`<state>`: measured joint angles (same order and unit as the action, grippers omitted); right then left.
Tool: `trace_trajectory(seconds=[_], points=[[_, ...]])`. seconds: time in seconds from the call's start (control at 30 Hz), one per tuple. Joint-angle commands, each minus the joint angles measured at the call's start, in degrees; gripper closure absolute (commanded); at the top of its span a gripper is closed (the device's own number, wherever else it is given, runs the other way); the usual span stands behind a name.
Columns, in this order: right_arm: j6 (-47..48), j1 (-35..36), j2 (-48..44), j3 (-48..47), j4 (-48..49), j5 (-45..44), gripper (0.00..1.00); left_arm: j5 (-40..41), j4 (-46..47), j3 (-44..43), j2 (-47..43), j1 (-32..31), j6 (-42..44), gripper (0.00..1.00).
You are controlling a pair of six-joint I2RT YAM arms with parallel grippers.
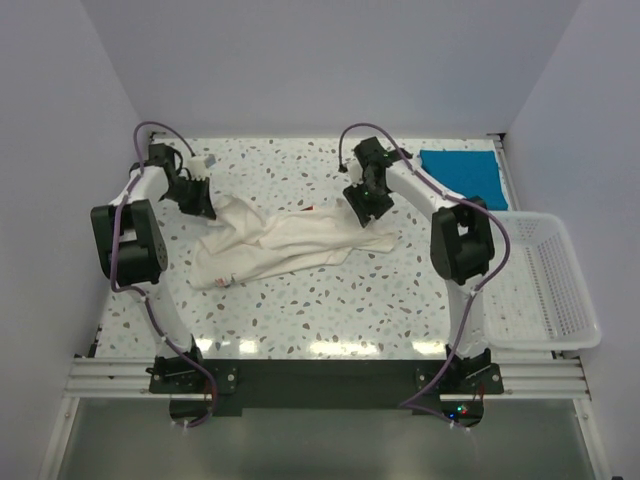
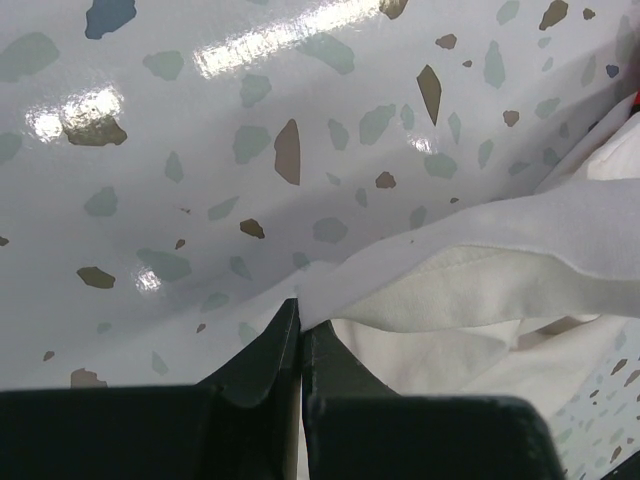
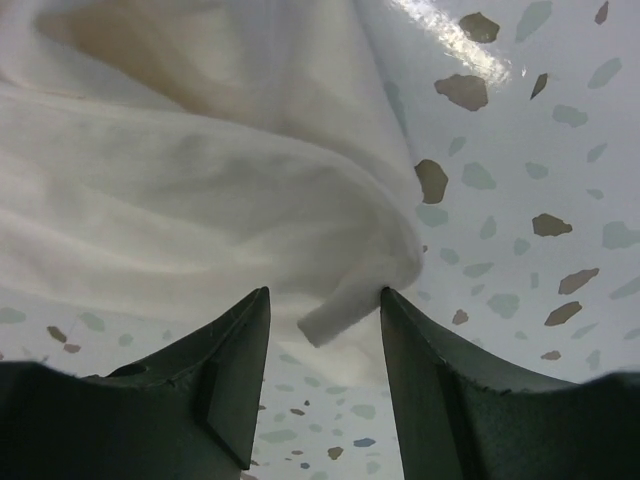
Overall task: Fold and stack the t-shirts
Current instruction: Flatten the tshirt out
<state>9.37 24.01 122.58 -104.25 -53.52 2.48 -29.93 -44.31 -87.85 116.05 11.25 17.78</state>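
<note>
T-shirts: two. One cream-white t-shirt and one teal-blue t-shirt.
Arms and claws: two arms, each ending in a single two-finger claw, the left gripper and the right gripper.
Basket: one white lattice basket.
Surface: a glossy white table speckled with grey, green and brown chips. Bright reflections of the lighting lie on it.
Room: plain pale walls enclose the table on the left, far and right sides.
Cream-white t-shirt: lies rumpled and unfolded, stretched as a long band across the middle of the table. A small red trace shows at its far edge.
Teal-blue t-shirt: lies flat as a neat rectangle beyond the right end of the cream-white t-shirt, well apart from it.
Basket, place: to the right of the cream-white t-shirt, at the table's right edge.
Left gripper: stands at the far left corner of the cream-white t-shirt. Its jaws are pressed together, with the cloth's edge pinched at their tips.
Right gripper: stands over the far right end of the cream-white t-shirt. Its jaws are parted, and a loose fold of the cloth hangs between them, clamped by neither finger.
</note>
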Motion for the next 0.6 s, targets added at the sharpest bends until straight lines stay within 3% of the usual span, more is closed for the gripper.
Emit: trace_trajectory(seconds=[0.0, 0.23, 0.47, 0.57], points=[[-1.37, -0.81, 2.56, -2.01, -0.53, -5.81, 0.49, 0.14, 0.46, 0.58, -3.2, 0.36, 1.47, 1.0], [-1.37, -2.3, 3.46, -1.22, -1.06, -7.84, 0.52, 0.49, 0.46, 1.28, -3.46, 0.36, 1.99, 1.0], [0.39, -4.94, 2.22, -2.98, -2.29, -3.64, 0.52, 0.14, 0.81, 1.63, -3.2, 0.44, 2.26, 1.0], [0.74, -5.46, 3.01, -4.2, -3.08, 0.56, 0.62, -0.13, 0.28, 0.76, -2.76, 0.44, 2.43, 1.0]])
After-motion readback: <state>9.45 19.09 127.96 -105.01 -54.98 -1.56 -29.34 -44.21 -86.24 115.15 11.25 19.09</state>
